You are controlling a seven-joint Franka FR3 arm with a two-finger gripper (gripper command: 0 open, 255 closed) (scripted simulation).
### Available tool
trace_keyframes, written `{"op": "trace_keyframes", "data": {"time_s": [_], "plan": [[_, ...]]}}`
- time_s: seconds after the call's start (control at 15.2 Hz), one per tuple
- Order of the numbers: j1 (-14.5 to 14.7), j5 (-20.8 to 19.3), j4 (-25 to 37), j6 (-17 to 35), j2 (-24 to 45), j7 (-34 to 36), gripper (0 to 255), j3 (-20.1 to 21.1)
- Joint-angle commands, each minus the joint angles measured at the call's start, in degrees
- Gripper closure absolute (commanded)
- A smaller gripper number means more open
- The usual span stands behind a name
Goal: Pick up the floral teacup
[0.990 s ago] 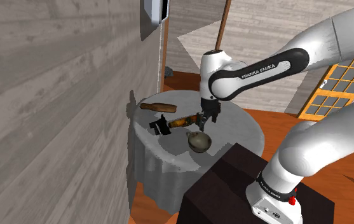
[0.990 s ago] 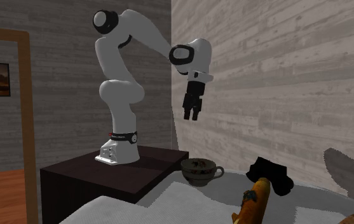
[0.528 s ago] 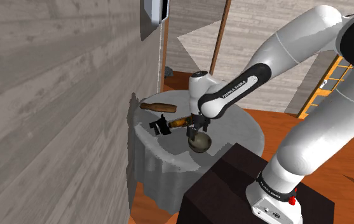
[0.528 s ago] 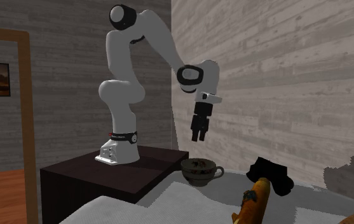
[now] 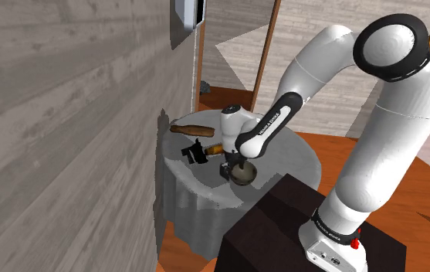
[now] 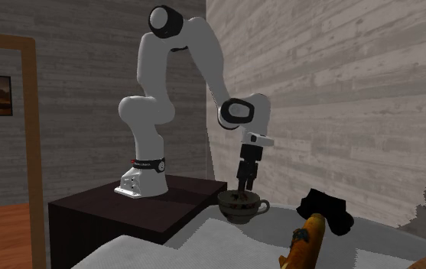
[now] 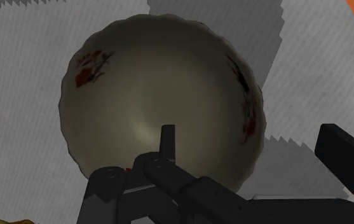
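Shoulder view evenly lit, med. bright; soft dark shadow on grey plank wall (image 5: 66, 116) beside round grey-draped counter (image 5: 298, 154). 2nd ext. view dimmer, greyish; jagged-edged shadow on wall well away from black fingers (image 6: 242, 184). Wrist view dim: pale glow inside cream floral teacup (image 7: 163, 95) just beyond fingers; stair-stepped shadow edges on cloth past cup.

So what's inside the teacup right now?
The teacup holds nothing loose: a bare pale bowl with red floral marks near the rim. The gripper dips over its near edge, covering that part of the inside.
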Motion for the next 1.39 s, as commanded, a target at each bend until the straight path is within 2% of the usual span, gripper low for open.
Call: {"op": "trace_keyframes", "data": {"time_s": [0.0, 0.2, 0.33, 0.4, 0.99, 1.32], "plan": [[0.2, -1.7, 0.1, 1.6, 1.9, 1.6, 0, -0.4], [0.5, -3.9, 0.5, 3.3, 4.4, 3.4, 0, -1.1], [0.5, -3.8, 0.5, 3.3, 4.4, 3.4, 0, -1.1], [0.5, -3.8, 0.5, 3.3, 4.3, 3.4, 255, -1.1], [0.5, -3.8, 0.5, 3.3, 4.4, 3.4, 255, -1.1], [0.0, 0.2, -0.1, -0.2, -0.3, 0.0, 255, 0.2]]}}
